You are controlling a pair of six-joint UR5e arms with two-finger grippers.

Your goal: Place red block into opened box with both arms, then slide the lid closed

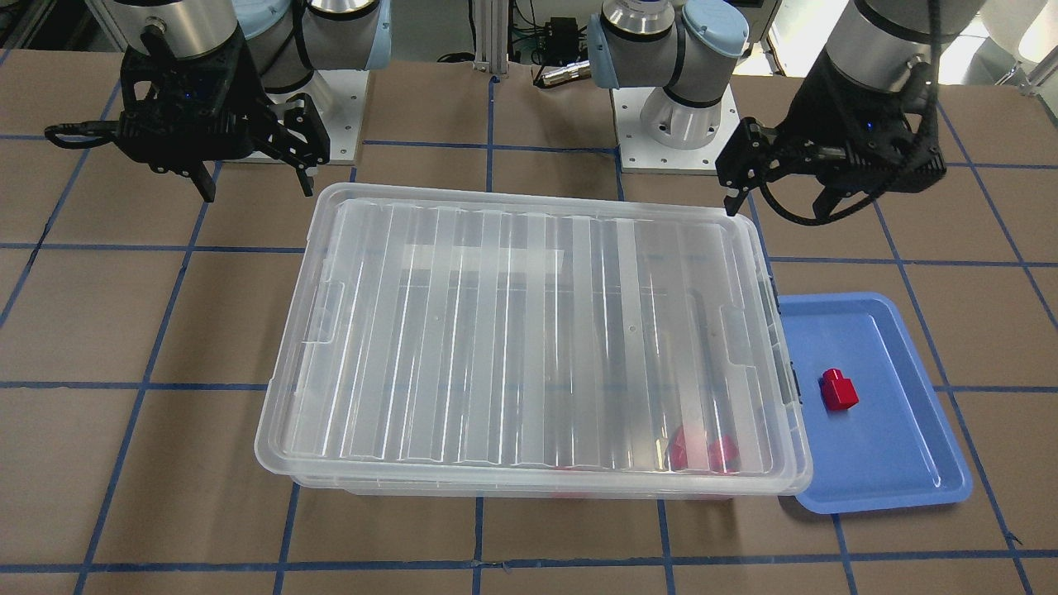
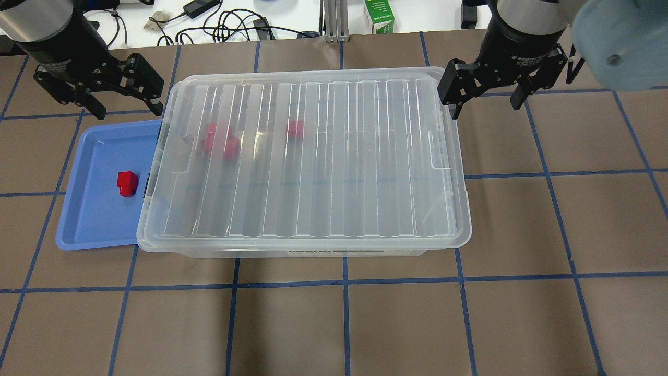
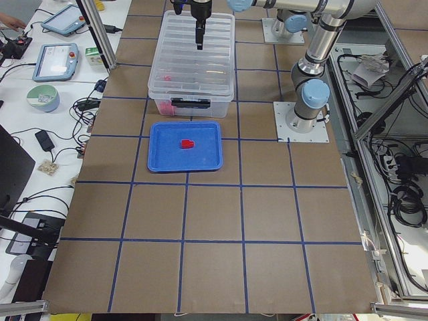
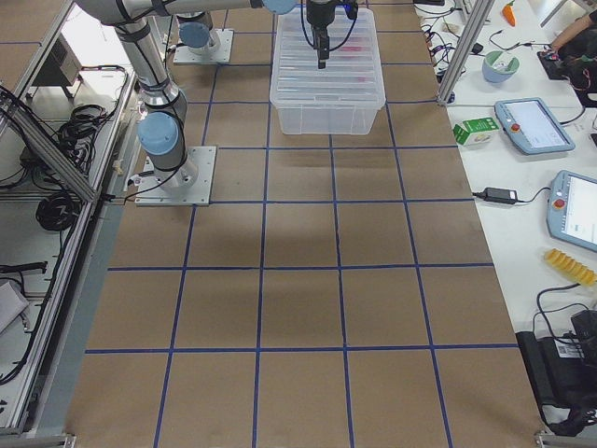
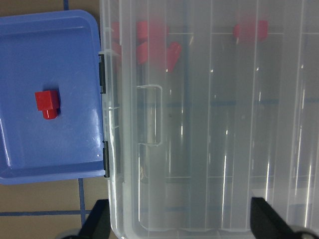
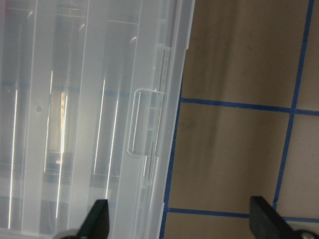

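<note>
One red block [image 2: 127, 183] [image 1: 839, 390] [image 5: 47, 103] lies on a flat blue tray [image 2: 94, 224] beside the box's clip end. The clear box [image 2: 313, 253] [image 1: 537, 492] sits mid-table, with the ribbed lid [image 2: 313, 156] [image 1: 529, 330] lying over nearly all of it. Other red blocks [image 2: 222, 141] show blurred through the lid near the tray end. My left gripper [image 2: 125, 107] [image 1: 777, 207] hangs open and holds nothing, above the box's corner by the tray. My right gripper [image 2: 485, 104] [image 1: 256, 186] is open and holds nothing too, beside the opposite far corner.
The blue tray [image 1: 893, 463] touches the box's short end, partly under the lid's overhang. Brown table board with blue tape lines surrounds the box. The arm bases [image 1: 674, 124] stand behind it; cables and a carton [image 2: 381, 18] lie past the table's opposite edge.
</note>
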